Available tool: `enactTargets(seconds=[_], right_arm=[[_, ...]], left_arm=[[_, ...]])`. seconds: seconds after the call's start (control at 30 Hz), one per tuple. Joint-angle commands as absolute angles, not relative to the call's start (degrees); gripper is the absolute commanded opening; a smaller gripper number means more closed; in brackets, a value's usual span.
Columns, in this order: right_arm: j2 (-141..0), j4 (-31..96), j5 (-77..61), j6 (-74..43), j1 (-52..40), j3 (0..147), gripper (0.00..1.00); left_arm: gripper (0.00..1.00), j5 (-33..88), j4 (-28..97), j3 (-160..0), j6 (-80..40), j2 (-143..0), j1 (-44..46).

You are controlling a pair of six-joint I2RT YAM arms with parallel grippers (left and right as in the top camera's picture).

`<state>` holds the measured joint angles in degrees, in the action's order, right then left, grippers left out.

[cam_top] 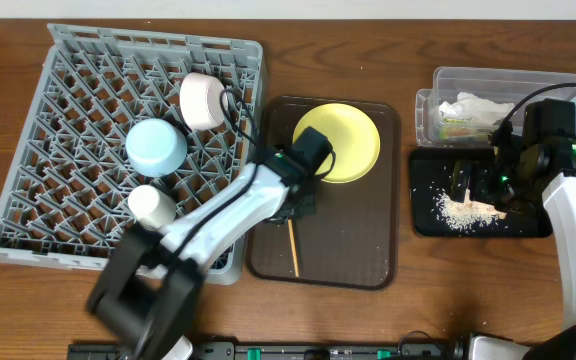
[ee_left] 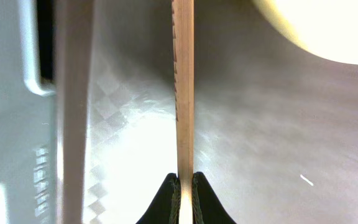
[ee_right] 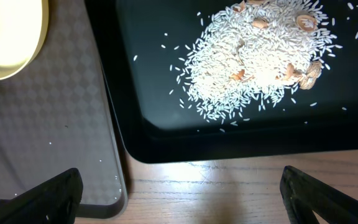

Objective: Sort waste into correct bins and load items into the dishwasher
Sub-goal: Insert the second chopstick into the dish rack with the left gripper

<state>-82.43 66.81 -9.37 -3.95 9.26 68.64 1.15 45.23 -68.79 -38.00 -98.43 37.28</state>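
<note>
My left gripper (ee_left: 183, 186) was clamped shut on one end of a chopstick (ee_left: 184, 93), which ran straight out from the fingertips over the brown tray (cam_top: 358, 240). The stick was lifted off the tray. Left of it in the wrist view stood a blurred pale strip (ee_left: 73, 112) that I could not make out. The plate (cam_top: 340, 142) sat at the tray's far end, just beyond the gripper. My left arm (cam_top: 218, 225) stretched from the near edge across the rack's near right corner and the tray's left side, hiding what lay under it. The rack (cam_top: 138, 40) stood to the left with the cream bowl (cam_top: 203, 100) on its side, the blue bowl (cam_top: 156, 146) and the cup (cam_top: 152, 205) set among its pegs. My right gripper (ee_right: 180, 196) hung with its jaws wide apart and nothing between them, above the black tray (ee_right: 166, 146). The rice (ee_right: 253, 56) lay heaped in that tray with a few tan scraps in it and loose grains scattered round. Beyond the black tray was the tub (cam_top: 438, 80), with the napkin (cam_top: 473, 105) inside. Everything but the chopstick rested on the table (cam_top: 368, 50).
</note>
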Motion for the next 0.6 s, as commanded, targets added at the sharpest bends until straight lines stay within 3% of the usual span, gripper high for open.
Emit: enactTargets(seconds=[0.0,0.27,0.57], right_arm=[[-81.62,66.87,-9.47,-4.64,9.58,69.76,0.99],[-81.62,66.92,-9.47,-4.67,9.58,69.76,0.99],[-81.62,66.98,-9.47,-4.67,9.58,69.76,0.99]], left_arm=[[0.06,0.08,45.84,-69.34,-25.96,-91.39,36.88],[0.07,0.01,47.68,-70.11,-5.34,-81.87,29.21],[0.06,0.91,47.94,-70.06,-0.62,-82.81,17.54]])
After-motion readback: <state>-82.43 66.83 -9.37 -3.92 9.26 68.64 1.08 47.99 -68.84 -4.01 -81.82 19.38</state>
